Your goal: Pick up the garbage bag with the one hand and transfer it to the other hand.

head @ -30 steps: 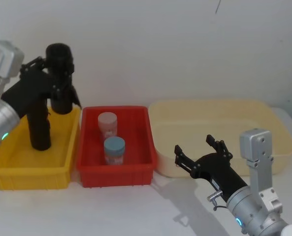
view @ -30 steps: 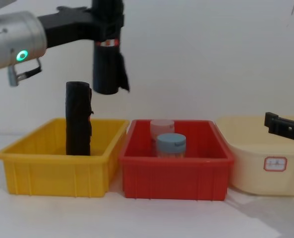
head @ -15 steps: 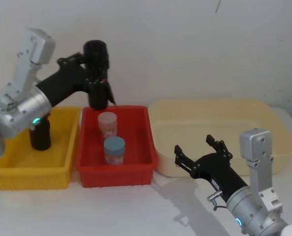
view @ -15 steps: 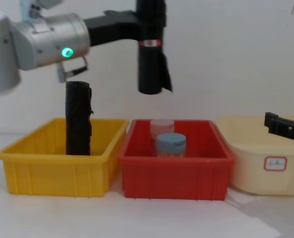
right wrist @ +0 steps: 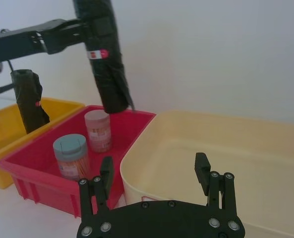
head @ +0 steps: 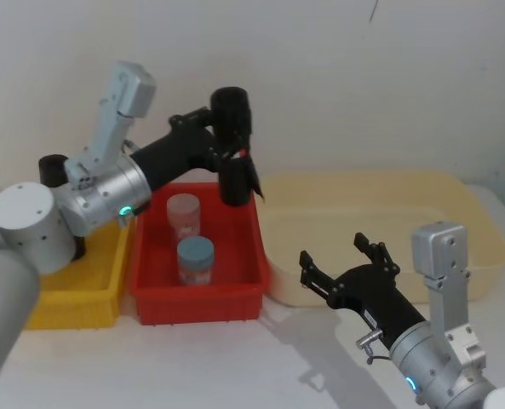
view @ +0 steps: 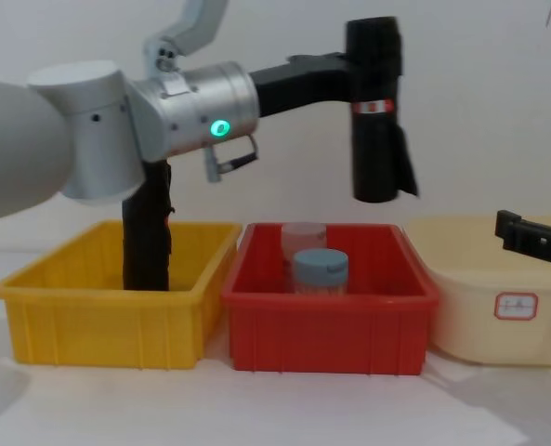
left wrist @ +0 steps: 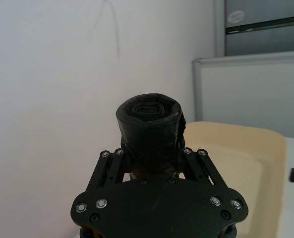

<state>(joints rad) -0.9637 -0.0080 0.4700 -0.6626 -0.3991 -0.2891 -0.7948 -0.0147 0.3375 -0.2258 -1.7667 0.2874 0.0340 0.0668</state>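
The left gripper (head: 220, 136) is pinching the garbage bag (view: 375, 121), a black roll with a red-and-white label band (view: 374, 106), near its upper end. The roll is hanging upright in the air, well above the far right corner of the red bin (head: 150, 298) and close to the cream tub (head: 456, 196). The right gripper (right wrist: 154, 163) is waiting low in front of the tub with its claw spread wide and nothing in it, well apart from the roll.

The pick-up looks done. The step in hand appears to be bringing the roll across for the hand-over. The next move likely calls for the two grippers to meet, with the right claw closing on the free lower half of the roll before the left one lets go.

In the head view, the left arm is covering most of a second black roll (view: 145, 232) standing in the yellow bin (head: 65, 311). In the left wrist view, the gripper itself is hiding where the fingers are pressing on the roll. In the chest view, the picture's right edge is cutting off the right gripper.
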